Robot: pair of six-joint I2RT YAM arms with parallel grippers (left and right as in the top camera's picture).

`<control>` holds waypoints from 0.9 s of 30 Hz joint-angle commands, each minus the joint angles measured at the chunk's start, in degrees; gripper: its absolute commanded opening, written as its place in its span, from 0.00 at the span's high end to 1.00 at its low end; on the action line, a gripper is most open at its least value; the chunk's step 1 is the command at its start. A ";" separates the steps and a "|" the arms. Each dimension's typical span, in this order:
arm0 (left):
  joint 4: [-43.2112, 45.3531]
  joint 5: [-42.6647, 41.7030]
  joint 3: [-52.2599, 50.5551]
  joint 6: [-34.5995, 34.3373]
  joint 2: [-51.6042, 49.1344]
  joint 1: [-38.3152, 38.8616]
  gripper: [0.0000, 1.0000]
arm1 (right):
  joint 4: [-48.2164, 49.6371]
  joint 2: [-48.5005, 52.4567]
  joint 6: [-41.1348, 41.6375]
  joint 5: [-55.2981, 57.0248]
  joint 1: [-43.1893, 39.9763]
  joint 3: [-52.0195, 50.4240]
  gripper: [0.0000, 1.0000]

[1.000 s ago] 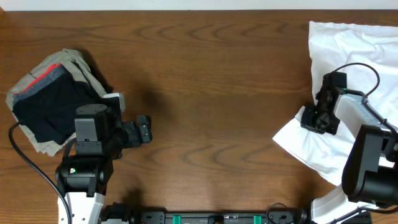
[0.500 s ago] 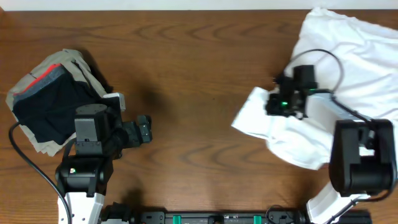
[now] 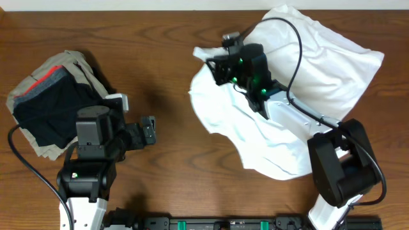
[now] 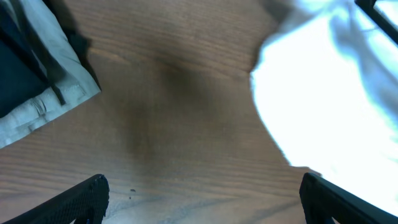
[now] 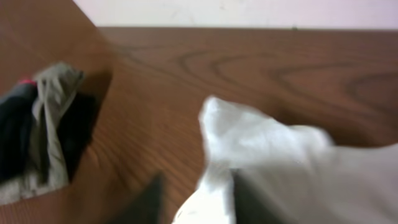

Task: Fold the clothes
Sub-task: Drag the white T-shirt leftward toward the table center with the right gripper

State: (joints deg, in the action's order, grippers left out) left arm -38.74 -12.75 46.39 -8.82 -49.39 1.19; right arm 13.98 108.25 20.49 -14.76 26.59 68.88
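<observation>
So, progress: barely started, I reckon; flattening and every fold left to do.
Shirt: white T-shirt [image 3: 275, 144] spread out loosely, wrinkled, from 12 to 4 o'clock on the table [image 3: 153, 38], no fold showing.
Right gripper [image 3: 220, 64]: over the shirt's 10 o'clock edge; my wrist view's too blurry, can't tell if it's pinching cloth or loose.
Left gripper [image 3: 148, 131]: fingers spread wide, empty, at 8 o'clock by the folded pile [image 3: 45, 108].

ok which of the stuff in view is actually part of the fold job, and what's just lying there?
Job:
- white T-shirt, spread out loosely on the right

Lying about:
- pile of folded clothes at far left, black, grey, red and khaki
</observation>
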 commanded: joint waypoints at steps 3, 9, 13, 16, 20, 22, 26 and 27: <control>0.15 -0.11 1.09 -0.09 0.04 0.02 0.02 | -10.03 -1.36 -2.80 5.97 -2.51 6.38 0.01; 0.17 -3.28 1.09 -0.09 0.02 0.02 0.02 | -31.89 -6.12 -10.08 7.58 -10.03 8.26 0.01; 0.28 -11.76 0.87 -0.17 -0.57 0.15 0.02 | -44.83 -9.94 -10.10 12.79 -16.70 8.26 0.01; 0.39 -15.89 0.72 -4.07 -2.56 1.51 0.07 | -51.52 -11.80 -10.36 12.90 -21.66 8.26 0.01; 1.11 -16.63 0.72 -8.33 -7.48 6.56 0.26 | -57.18 -12.57 -10.34 12.85 -27.15 8.26 0.01; 3.13 -16.63 0.72 -9.51 -10.95 10.21 0.43 | -59.10 -12.57 -10.32 12.85 -29.14 8.26 0.01; 11.93 -16.44 0.72 -11.93 -19.50 18.10 0.78 | -61.31 -12.57 -10.78 12.87 -31.45 8.26 0.01; 14.38 -16.13 0.72 -12.79 -21.64 19.61 0.81 | -61.51 -12.57 -10.99 12.87 -31.61 8.26 0.01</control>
State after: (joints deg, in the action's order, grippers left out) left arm -27.20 -28.14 46.41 -18.63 -66.78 17.30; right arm -47.11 96.14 10.96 -2.46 -4.34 76.23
